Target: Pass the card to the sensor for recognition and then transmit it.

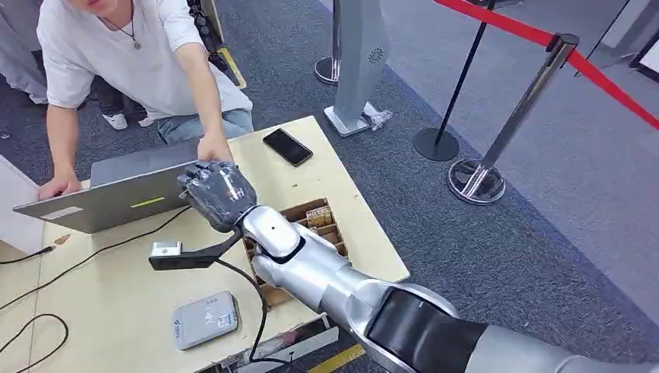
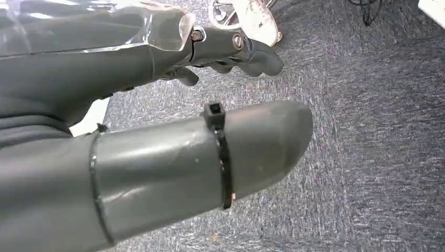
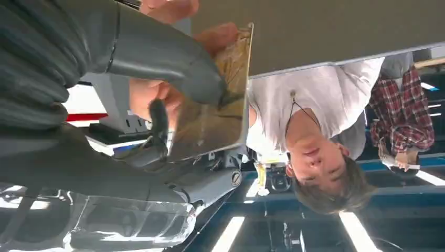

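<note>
Wooden table [image 1: 353, 233] carries an open laptop [image 1: 109, 200], a black phone [image 1: 287, 147], a grey card reader [image 1: 203, 319] near the front edge, and a compartmented box [image 1: 322, 221] partly hidden by the right arm. A person [image 1: 140, 62] leans over the laptop, one hand [image 1: 214, 148] meeting the right hand [image 1: 217, 194].

Right hand pinches the card [image 3: 215, 113] between thumb and fingers; the person's fingers touch it too. Card looks tan, glossy, light-edged.

Left hand [image 2: 157, 105] hangs over grey carpet [image 2: 367, 131], fingers loosely apart, holding nothing.
</note>
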Robot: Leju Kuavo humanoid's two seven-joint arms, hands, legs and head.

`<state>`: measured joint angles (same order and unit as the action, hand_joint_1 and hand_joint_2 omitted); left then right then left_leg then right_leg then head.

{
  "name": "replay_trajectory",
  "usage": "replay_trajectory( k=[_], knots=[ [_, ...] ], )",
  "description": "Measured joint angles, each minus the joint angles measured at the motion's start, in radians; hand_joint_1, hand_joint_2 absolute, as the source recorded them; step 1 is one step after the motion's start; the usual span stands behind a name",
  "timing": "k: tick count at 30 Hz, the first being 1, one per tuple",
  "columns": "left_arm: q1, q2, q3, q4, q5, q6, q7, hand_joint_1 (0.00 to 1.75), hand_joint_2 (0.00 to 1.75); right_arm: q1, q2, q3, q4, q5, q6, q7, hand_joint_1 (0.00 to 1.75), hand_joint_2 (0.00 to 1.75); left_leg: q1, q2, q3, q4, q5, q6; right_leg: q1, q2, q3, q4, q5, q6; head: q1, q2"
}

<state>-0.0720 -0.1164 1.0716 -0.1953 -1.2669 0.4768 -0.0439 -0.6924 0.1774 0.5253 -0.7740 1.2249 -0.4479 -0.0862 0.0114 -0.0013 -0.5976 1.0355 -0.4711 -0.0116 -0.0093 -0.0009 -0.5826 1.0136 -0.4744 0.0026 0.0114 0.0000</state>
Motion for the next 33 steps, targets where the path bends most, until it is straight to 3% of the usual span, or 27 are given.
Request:
replay_trajectory(
  k=[14, 17, 22, 31, 33],
  knots=[
    [0.0, 0.0, 0.0, 0.0, -0.005, 0.002, -0.003, 0.0, 0.0, 0.003, 0.001, 0.0, -0.012, -0.004, 0.007, 0.001, 1.75, 1.75, 0.0, 0.0, 0.0, 0.0, 0.0, 0.0, 0.0, 0.0, 0.0, 0.0, 0.0, 0.0, 0.0, 0.0],
    [0.0, 0.0, 0.0, 0.0, -0.004, 0.002, -0.003, 0.0, 0.0, 0.013, 0.001, 0.0, -0.034, -0.043, 0.021, -0.039, 1.75, 1.75, 0.0, 0.0, 0.0, 0.0, 0.0, 0.0, 0.0, 0.0, 0.0, 0.0, 0.0, 0.0, 0.0, 0.0],
    [0.0, 0.0, 0.0, 0.0, -0.003, 0.002, -0.003, 0.0, 0.0, 0.055, 0.002, 0.002, -0.14, -0.245, 0.176, -0.156, 1.75, 1.75, 0.0, 0.0, 0.0, 0.0, 0.0, 0.0, 0.0, 0.0, 0.0, 0.0, 0.0, 0.0, 0.0, 0.0],
    [0.0, 0.0, 0.0, 0.0, -0.001, 0.002, -0.003, 0.0, 0.0, 0.087, 0.001, 0.08, -0.248, -0.622, 0.517, -0.243, 1.75, 1.75, 0.0, 0.0, 0.0, 0.0, 0.0, 0.0, 0.0, 0.0, 0.0, 0.0, 0.0, 0.0, 0.0, 0.0],
    [0.0, 0.0, 0.0, 0.0, -0.001, 0.002, -0.003, 0.0, 0.0, 0.091, 0.0, 0.102, -0.246, -0.669, 0.547, -0.249, 1.75, 1.75, 0.0, 0.0, 0.0, 0.0, 0.0, 0.0, 0.0, 0.0, 0.0, 0.0, 0.0, 0.0, 0.0, 0.0]
  ],
)
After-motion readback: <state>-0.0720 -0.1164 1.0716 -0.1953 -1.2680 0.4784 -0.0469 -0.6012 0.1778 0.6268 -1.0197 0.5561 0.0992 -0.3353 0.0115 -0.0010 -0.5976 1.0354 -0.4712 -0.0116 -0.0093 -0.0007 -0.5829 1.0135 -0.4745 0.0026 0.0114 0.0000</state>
